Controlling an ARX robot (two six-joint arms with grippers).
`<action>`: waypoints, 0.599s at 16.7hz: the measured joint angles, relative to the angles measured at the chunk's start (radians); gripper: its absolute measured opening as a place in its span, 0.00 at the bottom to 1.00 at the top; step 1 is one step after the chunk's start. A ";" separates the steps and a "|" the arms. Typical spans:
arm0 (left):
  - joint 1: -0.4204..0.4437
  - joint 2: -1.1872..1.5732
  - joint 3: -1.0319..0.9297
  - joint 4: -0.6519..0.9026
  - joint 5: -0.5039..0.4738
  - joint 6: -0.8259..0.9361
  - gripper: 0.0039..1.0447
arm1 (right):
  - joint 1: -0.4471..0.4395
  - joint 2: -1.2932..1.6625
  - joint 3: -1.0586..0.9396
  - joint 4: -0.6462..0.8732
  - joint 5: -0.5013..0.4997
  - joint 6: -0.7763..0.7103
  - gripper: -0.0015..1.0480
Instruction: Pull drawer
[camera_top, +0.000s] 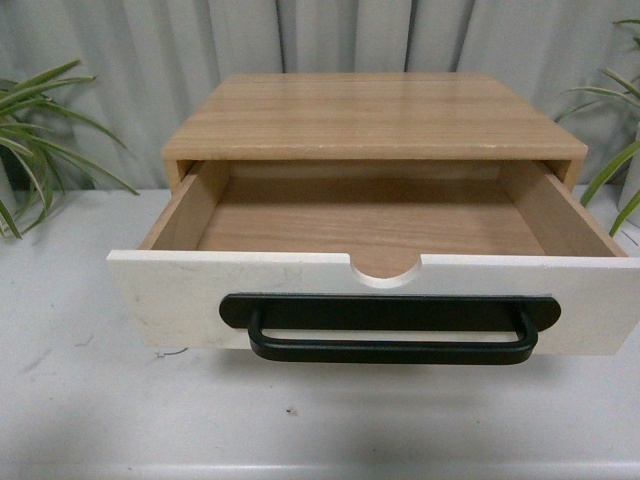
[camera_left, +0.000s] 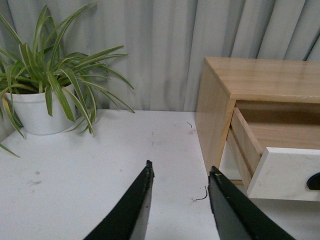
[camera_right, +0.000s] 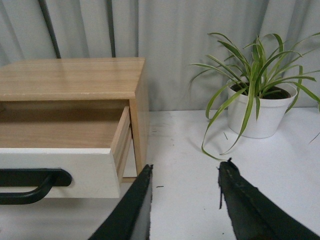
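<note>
The drawer (camera_top: 180, 298) stands pulled well out of its light wood cabinet (camera_top: 375, 115), showing its bare wood floor. Its white front carries a long black bar handle (camera_top: 390, 328) under a half-round notch. Neither arm shows in the front view. My left gripper (camera_left: 181, 171) is open over the white table, left of the cabinet, with the drawer's corner (camera_left: 285, 172) just beyond one finger. My right gripper (camera_right: 186, 167) is open too, on the cabinet's other side, next to the drawer's white front (camera_right: 60, 172) and handle end (camera_right: 30, 184). Nothing sits between either pair of fingers.
A potted spider plant in a white pot (camera_left: 37, 112) stands on the table to the left of the cabinet, and another (camera_right: 257, 112) to the right. Grey curtains hang behind. The white table (camera_top: 90, 410) spreads around the cabinet.
</note>
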 joint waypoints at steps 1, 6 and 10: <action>0.000 0.000 0.000 0.000 0.000 0.000 0.46 | 0.000 0.000 0.000 0.000 0.000 0.000 0.45; 0.000 0.000 0.000 0.000 0.000 0.001 0.94 | 0.000 0.000 0.000 0.000 0.000 0.001 0.94; 0.000 0.000 0.000 0.000 0.000 0.001 0.94 | 0.000 0.000 0.000 0.000 0.000 0.001 0.94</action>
